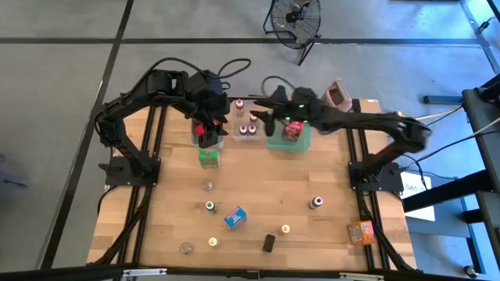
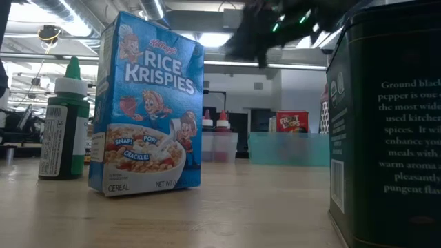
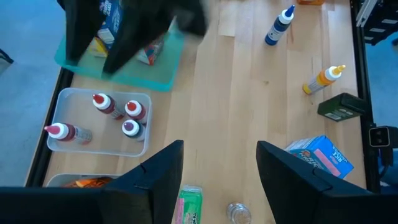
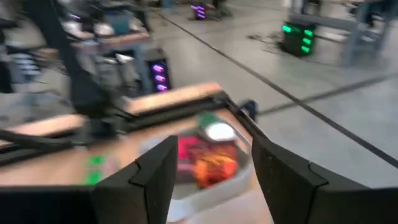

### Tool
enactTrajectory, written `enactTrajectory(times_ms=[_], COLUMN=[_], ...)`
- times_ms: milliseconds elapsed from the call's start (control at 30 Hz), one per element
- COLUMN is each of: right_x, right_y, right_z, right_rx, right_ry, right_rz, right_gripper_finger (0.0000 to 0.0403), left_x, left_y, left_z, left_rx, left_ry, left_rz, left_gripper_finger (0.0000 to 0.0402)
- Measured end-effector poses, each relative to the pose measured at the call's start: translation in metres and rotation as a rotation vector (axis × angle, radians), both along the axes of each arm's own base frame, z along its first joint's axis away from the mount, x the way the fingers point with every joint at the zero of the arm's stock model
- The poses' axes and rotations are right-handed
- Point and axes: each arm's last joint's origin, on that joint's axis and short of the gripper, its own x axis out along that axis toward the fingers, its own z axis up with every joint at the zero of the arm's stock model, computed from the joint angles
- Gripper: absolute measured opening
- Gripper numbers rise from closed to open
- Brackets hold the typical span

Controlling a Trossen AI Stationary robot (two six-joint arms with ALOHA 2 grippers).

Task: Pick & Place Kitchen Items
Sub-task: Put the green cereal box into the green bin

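**Operator:** I have both arms up at the far end of the surface [image 1: 258, 195]. My left gripper [image 1: 209, 125] hangs above the clear bin [image 1: 205, 140] at the back left, and its fingers [image 3: 155, 180] are spread with nothing between them.

**Observer:** And the right one?

**Operator:** My right gripper [image 1: 266, 109] reaches across above the bottle bin [image 1: 246, 131] and the green tray [image 1: 287, 142]. Through its wrist camera the fingers [image 4: 155, 174] stand apart, empty, and that view is smeared, so I think the red and orange things beyond them sit in a clear bin, but I cannot be sure.

**Observer:** Where are the kitchen items?

**Operator:** Several red-capped bottles [image 3: 115, 109] stand in the bottle bin. A red box [image 1: 291, 130] is in the green tray. A green box [image 1: 208, 158] lies just in front of the left bin. The blue Rice Krispies box [image 1: 234, 217] is mid-surface toward the near edge, with a dark pepper tin [image 1: 268, 243] close by. Small bottles and jars are scattered around them, and an orange box [image 1: 361, 232] sits at the near right corner. The pinkish grater [image 1: 336, 94] stands at the back right.
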Motion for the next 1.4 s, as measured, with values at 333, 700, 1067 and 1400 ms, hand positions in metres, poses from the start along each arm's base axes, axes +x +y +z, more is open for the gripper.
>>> enactTrajectory(times_ms=[333,700,1067,1400], right_x=[-0.098,-0.166,-0.186,-0.183], right_y=[0.062,0.109,0.152,0.149], right_z=[0.096,0.134,0.155,0.154], right_rx=[0.167,0.324,0.188,0.221], right_ry=[-0.140,-0.258,-0.446,-0.444], right_rz=[0.353,0.676,0.973,0.833], right_gripper_finger=[0.0209,0.0209,0.0209,0.0208], left_x=[-0.011,-0.019,-0.032,-0.032], left_y=[-0.010,-0.056,-0.105,-0.105], left_z=[-0.003,0.005,0.010,0.009], left_rx=[-0.093,-0.176,-0.385,-0.159], left_ry=[0.087,0.064,0.111,0.058], left_rz=[0.086,0.049,-0.015,-0.097], left_gripper_finger=[0.0198,0.0198,0.0198,0.0198])
